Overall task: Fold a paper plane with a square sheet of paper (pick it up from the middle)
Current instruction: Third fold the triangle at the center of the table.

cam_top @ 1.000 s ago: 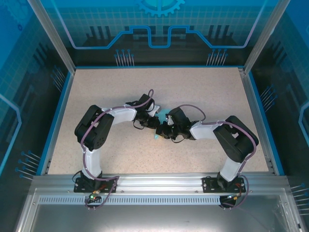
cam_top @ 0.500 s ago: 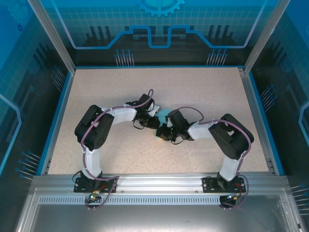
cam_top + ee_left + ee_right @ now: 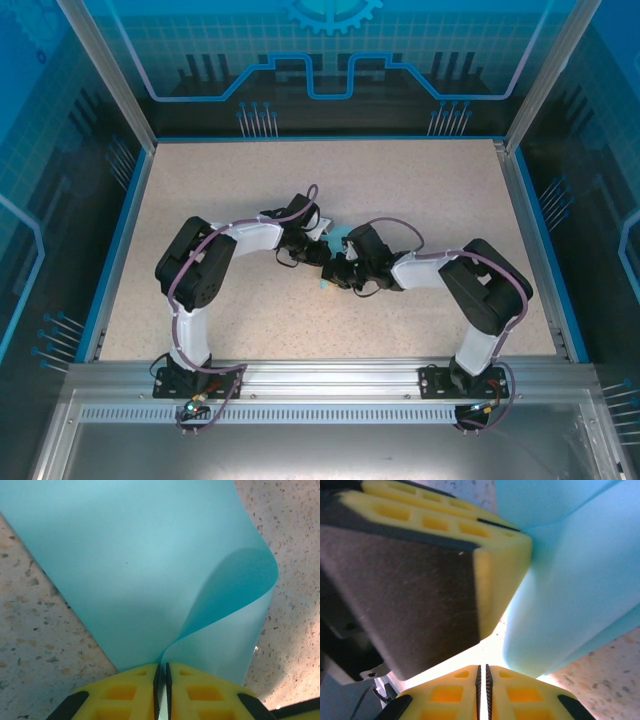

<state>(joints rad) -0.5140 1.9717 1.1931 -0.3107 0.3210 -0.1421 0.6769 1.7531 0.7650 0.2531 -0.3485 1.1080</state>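
Left tool (image 3: 161, 674) pinches the curled square sheet of paper (image 3: 125, 555), right tool (image 3: 481, 672) part open beside it, maybe gripping; most folds remain.

Cyan paper (image 3: 570, 580) against left gripper (image 3: 520, 545), beside part-open right gripper (image 3: 481, 672)

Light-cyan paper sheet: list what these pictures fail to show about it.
Top external: both wrists cover most of the light-cyan square paper sheet; its folds are unreadable.
Left wrist: the frame's top edge cuts off the sheet beyond the left pincer.
Right wrist: close-up blur; whether the right pincer pinches paper is unclear.
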